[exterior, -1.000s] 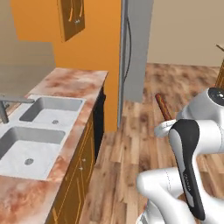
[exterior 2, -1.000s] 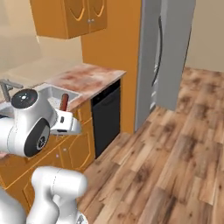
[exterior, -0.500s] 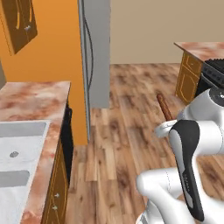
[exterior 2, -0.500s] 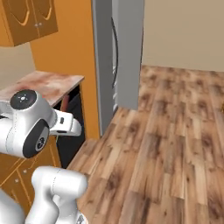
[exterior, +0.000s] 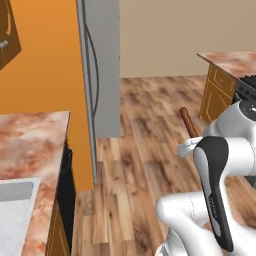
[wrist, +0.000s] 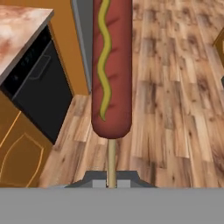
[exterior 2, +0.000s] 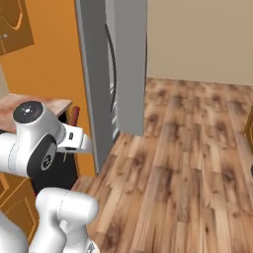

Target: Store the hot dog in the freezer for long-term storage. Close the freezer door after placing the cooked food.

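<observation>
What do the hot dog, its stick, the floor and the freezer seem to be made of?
Hot dog: glossy reddish-brown sausage with a wavy yellow line, likely mustard. Its stick: pale tan, probably wood. Floor: brown wood-look planks with visible grain. Freezer: flat matte grey, metal-like, with a dark curved handle.

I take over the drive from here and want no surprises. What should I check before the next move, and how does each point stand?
1. Hot dog in the gripper: ok, its stick runs down between the fingertips.
2. Grip firmness: cannot tell.
3. Freezer in sight ahead: ok.
4. Freezer door open to take the food: not ok; the doors look shut, handle flush.
5. Wooden floor toward the freezer free: ok.
6. Dishwasher and counter kept clear of the arm: ok for now.
</observation>
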